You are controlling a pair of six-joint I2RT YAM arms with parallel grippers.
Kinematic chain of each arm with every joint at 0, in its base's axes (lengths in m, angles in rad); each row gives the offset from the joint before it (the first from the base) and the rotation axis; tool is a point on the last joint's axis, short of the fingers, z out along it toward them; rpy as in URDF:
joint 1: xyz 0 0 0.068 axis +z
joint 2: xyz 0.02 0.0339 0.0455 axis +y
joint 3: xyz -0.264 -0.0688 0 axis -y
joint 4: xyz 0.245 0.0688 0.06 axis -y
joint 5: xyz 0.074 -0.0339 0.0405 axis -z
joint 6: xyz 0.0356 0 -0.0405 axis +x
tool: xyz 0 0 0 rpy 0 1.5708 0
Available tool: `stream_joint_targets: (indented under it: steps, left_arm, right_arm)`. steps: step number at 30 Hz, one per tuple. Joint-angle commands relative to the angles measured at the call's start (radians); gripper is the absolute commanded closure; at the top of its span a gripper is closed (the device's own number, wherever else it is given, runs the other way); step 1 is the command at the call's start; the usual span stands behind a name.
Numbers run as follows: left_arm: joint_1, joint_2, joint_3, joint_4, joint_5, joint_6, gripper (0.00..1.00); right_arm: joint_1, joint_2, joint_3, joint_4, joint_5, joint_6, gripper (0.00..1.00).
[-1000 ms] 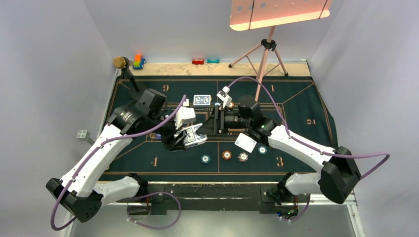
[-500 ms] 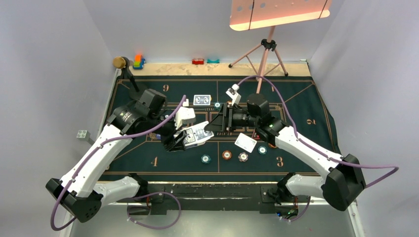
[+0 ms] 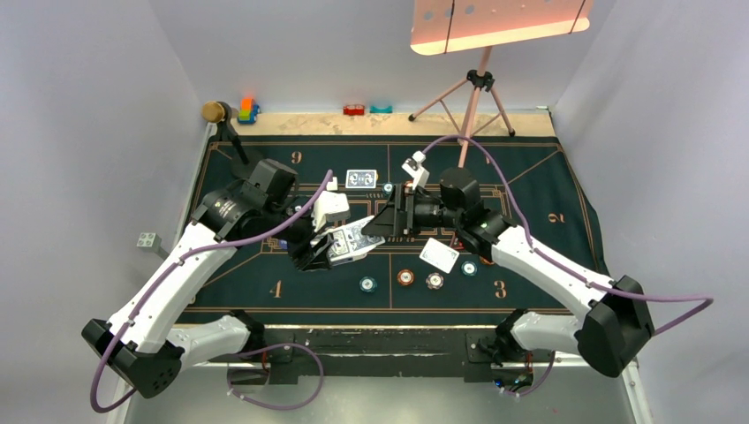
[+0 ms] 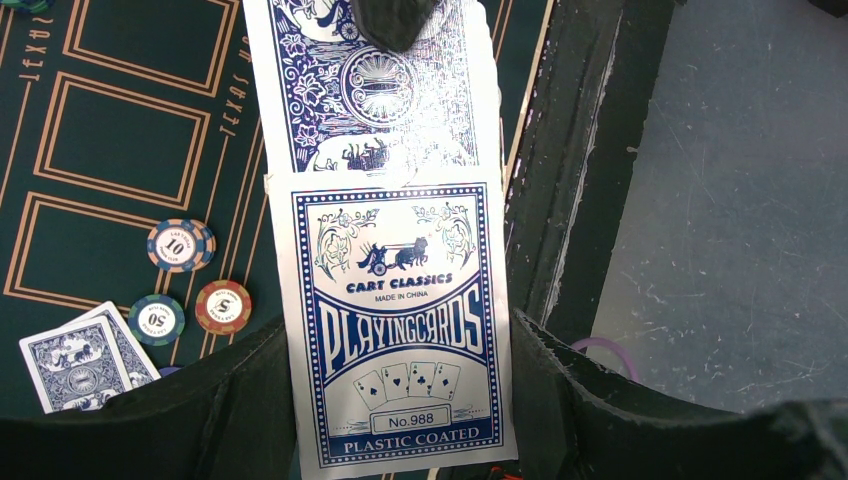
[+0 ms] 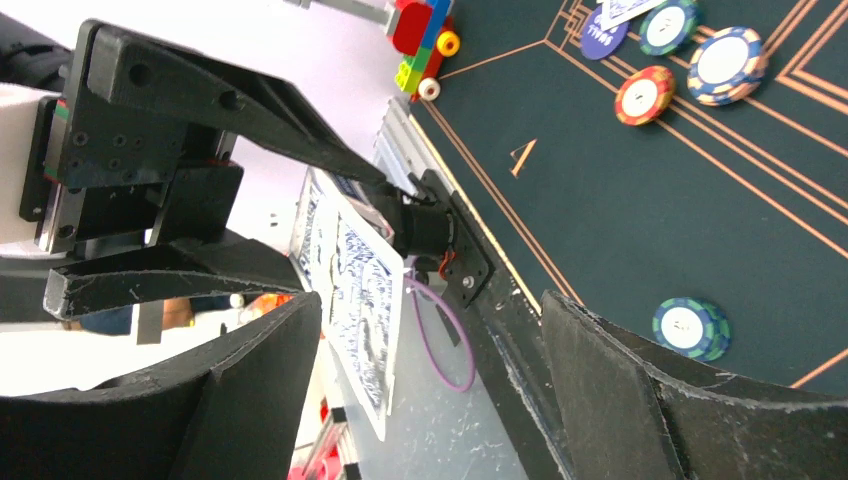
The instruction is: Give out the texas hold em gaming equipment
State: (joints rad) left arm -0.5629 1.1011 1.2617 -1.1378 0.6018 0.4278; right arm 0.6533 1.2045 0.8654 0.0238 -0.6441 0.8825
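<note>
My left gripper (image 3: 329, 251) is shut on a blue-and-white playing-card box (image 4: 400, 330), held above the mat. A blue-backed card (image 4: 375, 95) sticks out of the box's far end. My right gripper (image 3: 378, 224) is open at that end; one dark fingertip (image 4: 395, 20) lies on the protruding card. In the right wrist view the card (image 5: 358, 300) stands between the spread jaws of the right gripper (image 5: 430, 305), close to its left finger. A face-down card (image 3: 360, 178), a white-faced card (image 3: 439, 255), and teal (image 3: 367, 284), orange (image 3: 405, 277) and white (image 3: 435, 281) chips lie on the mat.
The green felt mat (image 3: 539, 190) covers the table. A music stand on a tripod stands at the back right, and a microphone (image 3: 215, 112) at the back left. Toy blocks (image 3: 248, 109) sit on the back ledge. Another teal chip (image 3: 469, 268) lies by the white-faced card.
A card has slid partly out of the box's far end. My right gripper drew back to the right, then edged left again towards the box. The left arm stayed put.
</note>
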Motion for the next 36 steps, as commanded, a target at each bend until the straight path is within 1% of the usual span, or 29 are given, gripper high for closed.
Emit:
stream_joint_targets:
  steps: [1, 6, 12, 17, 20, 26, 28, 31, 33, 34, 36]
  left_arm:
    - [0.007, -0.016, 0.021, 0.036, 0.036, -0.018, 1.00]
    - [0.008, -0.015, 0.025, 0.034, 0.035, -0.018, 1.00]
    - [0.007, -0.015, 0.027, 0.032, 0.037, -0.018, 1.00]
    - [0.007, -0.015, 0.031, 0.029, 0.039, -0.017, 1.00]
    - [0.009, -0.017, 0.036, 0.027, 0.041, -0.020, 1.00]
    - [0.008, -0.018, 0.040, 0.023, 0.046, -0.021, 1.00]
    - [0.009, -0.017, 0.041, 0.023, 0.047, -0.021, 1.00]
    - [0.009, -0.015, 0.038, 0.027, 0.048, -0.024, 1.00]
    - [0.008, -0.013, 0.039, 0.029, 0.049, -0.026, 1.00]
    - [0.008, -0.013, 0.039, 0.029, 0.049, -0.027, 1.00]
    - [0.009, -0.014, 0.042, 0.026, 0.047, -0.025, 1.00]
  right_arm:
    - [0.058, 0.033, 0.068, 0.065, 0.009, 0.019, 0.15]
    - [0.073, 0.067, 0.047, 0.100, 0.001, 0.037, 0.23]
    - [0.061, 0.036, 0.040, 0.068, 0.009, 0.026, 0.31]
    - [0.028, 0.010, 0.018, 0.063, 0.001, 0.027, 0.41]
    - [0.009, -0.006, 0.007, 0.058, -0.007, 0.024, 0.43]
    - [-0.021, -0.028, -0.004, 0.030, -0.013, 0.005, 0.45]
    - [-0.023, -0.026, 0.003, 0.023, -0.019, -0.002, 0.44]
    - [-0.017, -0.005, 0.033, 0.050, -0.027, 0.005, 0.29]
    - [0.001, 0.005, 0.057, 0.056, -0.020, 0.004, 0.23]
    - [0.012, 0.010, 0.066, 0.059, -0.016, 0.002, 0.21]
    - [0.032, 0.026, 0.077, 0.067, -0.013, 0.001, 0.21]
